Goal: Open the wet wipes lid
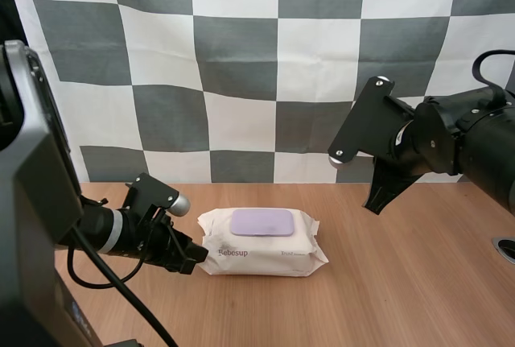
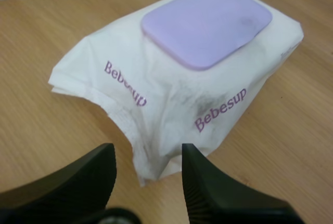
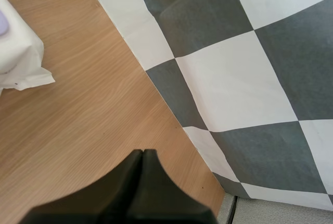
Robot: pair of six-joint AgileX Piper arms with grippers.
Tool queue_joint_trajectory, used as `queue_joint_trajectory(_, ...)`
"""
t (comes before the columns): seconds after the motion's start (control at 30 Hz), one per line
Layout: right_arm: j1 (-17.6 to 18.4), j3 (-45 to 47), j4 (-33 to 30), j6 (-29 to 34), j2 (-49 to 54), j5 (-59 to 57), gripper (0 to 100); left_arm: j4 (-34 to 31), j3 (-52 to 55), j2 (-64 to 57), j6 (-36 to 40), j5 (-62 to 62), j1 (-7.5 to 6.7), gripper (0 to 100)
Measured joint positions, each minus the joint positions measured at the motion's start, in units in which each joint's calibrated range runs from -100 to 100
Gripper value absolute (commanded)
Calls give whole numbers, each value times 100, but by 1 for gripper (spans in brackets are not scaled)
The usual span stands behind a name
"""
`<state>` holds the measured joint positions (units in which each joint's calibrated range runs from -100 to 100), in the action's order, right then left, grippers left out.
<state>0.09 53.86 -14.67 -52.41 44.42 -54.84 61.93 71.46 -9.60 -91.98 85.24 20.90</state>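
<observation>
Just one wet wipes pack (image 1: pixel 265 256) (one purple lid (image 1: pixel 263 221), seemingly closed).

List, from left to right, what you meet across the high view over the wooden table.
left black two-fingered end effector → white soft wet wipes pack → right black two-fingered end effector

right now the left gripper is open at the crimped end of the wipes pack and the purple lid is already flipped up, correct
Not quite. The purple lid is not flipped up: it lies flat and closed on top of the wet wipes pack, as the left wrist view shows. The rest holds: the left gripper is open at the pack's crimped end.
</observation>
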Motion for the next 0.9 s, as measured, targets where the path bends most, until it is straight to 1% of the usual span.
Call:
queue_joint_trajectory(0.07,0,0,0,0,0,0,0,108,0,0,-25,1,0,67)
queue_joint_trajectory(0.33,0,0,0,0,0,0,0,130,0,12,-37,138,0,67)
queue_joint_trajectory(0.43,0,0,0,0,0,0,0,289,0,12,-37,268,0,67)
queue_joint_trajectory(0.57,0,0,7,0,0,0,0,343,0,12,-37,268,0,67)
queue_joint_trajectory(0.67,0,0,15,0,0,39,0,343,0,12,-37,212,-100,67)
queue_joint_trajectory(0.77,0,0,38,0,0,39,0,313,0,12,-40,95,-280,67)
queue_joint_trajectory(0.83,0,0,38,0,0,44,0,366,0,12,-40,-145,-410,67)
queue_joint_trajectory(0.9,0,0,38,0,0,44,0,344,0,12,-40,-585,-497,67)
